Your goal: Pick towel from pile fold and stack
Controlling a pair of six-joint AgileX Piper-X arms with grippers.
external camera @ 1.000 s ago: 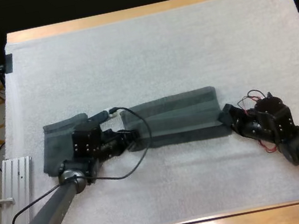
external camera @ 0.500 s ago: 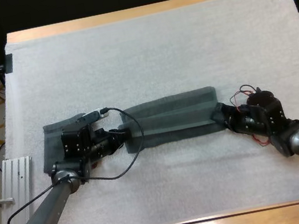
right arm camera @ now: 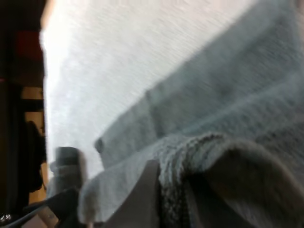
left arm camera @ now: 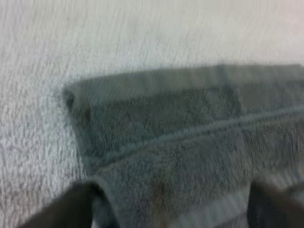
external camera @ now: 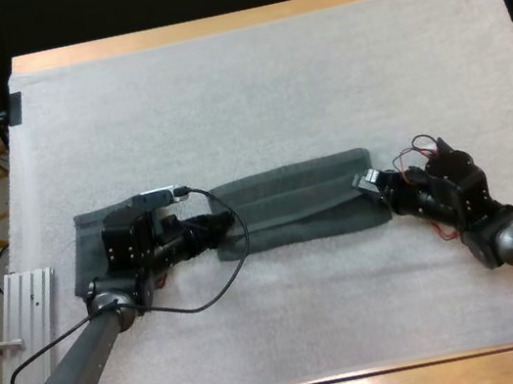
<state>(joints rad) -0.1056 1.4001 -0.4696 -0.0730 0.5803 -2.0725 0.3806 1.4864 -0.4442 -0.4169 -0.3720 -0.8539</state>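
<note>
The right gripper (external camera: 372, 181) is clamped on the right end of the towel (external camera: 298, 202). In the right wrist view a thick roll of looped pile is pinched between the two dark fingers.

The left gripper (external camera: 226, 225) sits at the towel's left end with its fingers (left arm camera: 64, 209) spread wide and the cloth lying between them. Their tips are blurred, so it is hard to say whether they touch the pile.

The towel is a long dark grey-green strip, folded lengthwise. It lies flat across the middle of the mat (external camera: 268, 90) between the two grippers, with a stitched band running along it and a rounded far left corner.

A second towel (external camera: 94, 242) of the same colour lies under the left arm, partly hidden by it, so its shape is unclear. The mat is white and nubbly, on the wooden table (external camera: 208, 27).
</note>
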